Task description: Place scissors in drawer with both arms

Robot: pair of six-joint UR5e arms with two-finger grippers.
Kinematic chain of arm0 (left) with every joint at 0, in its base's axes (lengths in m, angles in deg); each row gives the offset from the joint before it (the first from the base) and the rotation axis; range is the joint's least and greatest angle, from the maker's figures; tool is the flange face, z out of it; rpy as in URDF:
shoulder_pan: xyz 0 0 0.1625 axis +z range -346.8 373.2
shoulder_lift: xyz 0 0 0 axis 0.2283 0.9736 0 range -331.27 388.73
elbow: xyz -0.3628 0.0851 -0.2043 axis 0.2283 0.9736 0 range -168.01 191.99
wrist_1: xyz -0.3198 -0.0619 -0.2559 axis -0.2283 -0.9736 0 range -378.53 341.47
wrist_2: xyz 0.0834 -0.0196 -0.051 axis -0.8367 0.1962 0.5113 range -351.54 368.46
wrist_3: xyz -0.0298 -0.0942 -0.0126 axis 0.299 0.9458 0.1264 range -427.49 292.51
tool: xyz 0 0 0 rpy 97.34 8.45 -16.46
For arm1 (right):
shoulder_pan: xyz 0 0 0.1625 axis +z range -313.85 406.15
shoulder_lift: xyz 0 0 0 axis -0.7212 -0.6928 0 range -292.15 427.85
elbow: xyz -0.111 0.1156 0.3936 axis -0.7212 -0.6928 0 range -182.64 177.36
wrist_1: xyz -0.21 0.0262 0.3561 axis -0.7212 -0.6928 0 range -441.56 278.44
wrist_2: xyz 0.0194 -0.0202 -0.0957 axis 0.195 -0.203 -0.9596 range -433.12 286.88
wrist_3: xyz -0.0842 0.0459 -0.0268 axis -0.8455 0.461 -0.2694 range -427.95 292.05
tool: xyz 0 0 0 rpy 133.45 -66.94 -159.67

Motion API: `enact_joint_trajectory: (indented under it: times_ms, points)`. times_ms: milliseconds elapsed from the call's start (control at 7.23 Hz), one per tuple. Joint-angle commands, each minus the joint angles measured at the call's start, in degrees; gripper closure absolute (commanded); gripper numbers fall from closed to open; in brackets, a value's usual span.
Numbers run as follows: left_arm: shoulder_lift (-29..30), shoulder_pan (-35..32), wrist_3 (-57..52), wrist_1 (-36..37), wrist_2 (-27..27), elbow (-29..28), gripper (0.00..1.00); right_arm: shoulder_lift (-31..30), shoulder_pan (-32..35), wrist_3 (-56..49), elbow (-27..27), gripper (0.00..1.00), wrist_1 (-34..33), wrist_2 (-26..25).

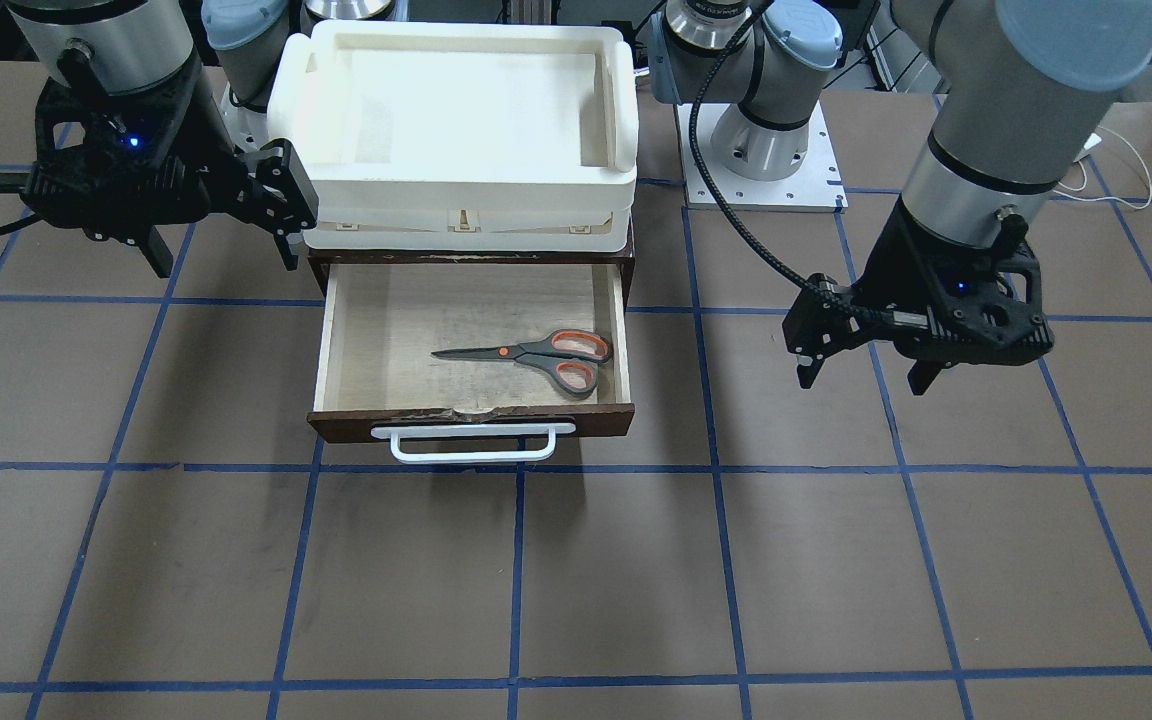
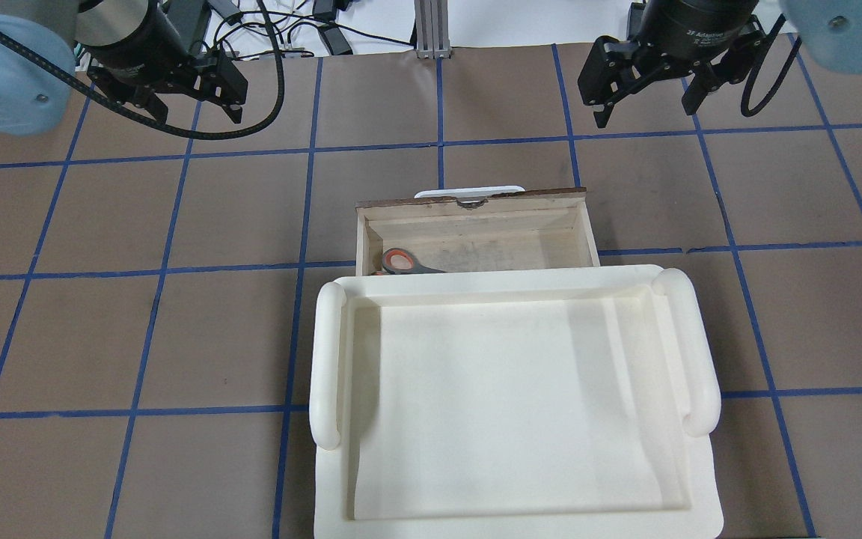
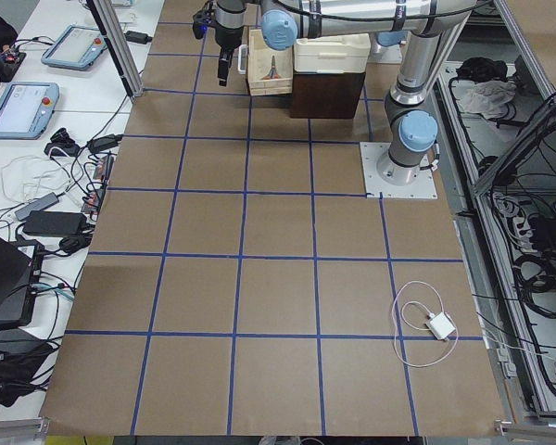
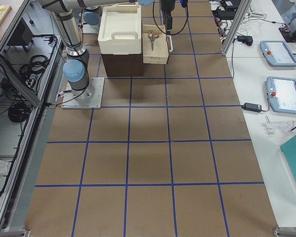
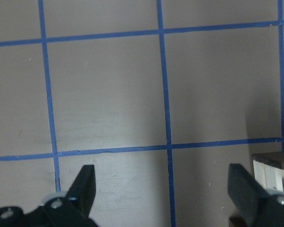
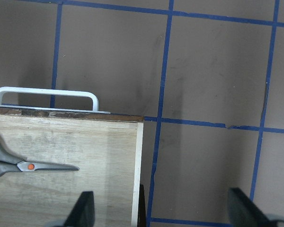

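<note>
Both grippers hang empty with jaws spread wide. The left gripper (image 1: 864, 385) is over bare table (image 1: 576, 580), well off the drawer's side. The right gripper (image 1: 226, 265) is off to the other side, well clear of the foam tray (image 1: 621, 100). Between them the drawer (image 1: 386, 330) stands pulled out, and the scissors (image 1: 536, 355) lie flat on its floor. Their loops are near the wall on the robot's left and the blades point across.

The placing looks done, so the step left is probably shutting the drawer. That would go best with one gripper brought round to the front board, pressing at the middle near the white handle (image 1: 481, 445) and pushing straight back so the drawer does not skew and jam. The other arm could steady the tray above. The scissors seem to sit below the rim and should clear.

From overhead the tray hides most of the drawer, and only one orange-lined loop shows. The right wrist view cuts off the loops, both wrist views crop the fingers, and the side views are too small to judge the grippers.
</note>
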Motion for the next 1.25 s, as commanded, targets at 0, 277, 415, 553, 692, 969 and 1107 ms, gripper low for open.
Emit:
enact_joint_trajectory:
  times_ms: [0,277,415,553,692,969,1107]
  points:
    - [-1.05,0.92,2.41,-3.6,0.14,0.2,0.0,-0.02,0.05,0.04,0.02,0.0,-0.03,-0.02]
    - [-2.72,0.74,2.93,-7.81,0.23,0.38,0.0,0.06,0.05,0.13,0.02,0.0,-0.03,-0.02]
    - [-3.6,0.74,3.11,-8.79,0.06,0.47,0.0,-0.02,0.05,0.13,0.02,0.0,-0.03,-0.02]
    - [-4.22,0.74,3.11,-9.5,-0.12,1.08,0.0,0.06,0.05,0.04,0.02,0.0,-0.03,-0.02]
    - [-4.48,0.66,3.2,-9.42,-0.21,2.13,0.0,0.06,0.05,0.04,0.02,0.0,-0.03,-0.02]
    - [-5.28,0.65,3.2,-9.24,-1.87,3.02,0.0,0.06,0.05,0.04,0.02,0.0,-0.03,-0.02]
    - [-5.28,0.65,3.2,-9.24,-1.79,3.1,0.0,0.06,0.05,0.04,0.02,0.0,-0.03,-0.02]
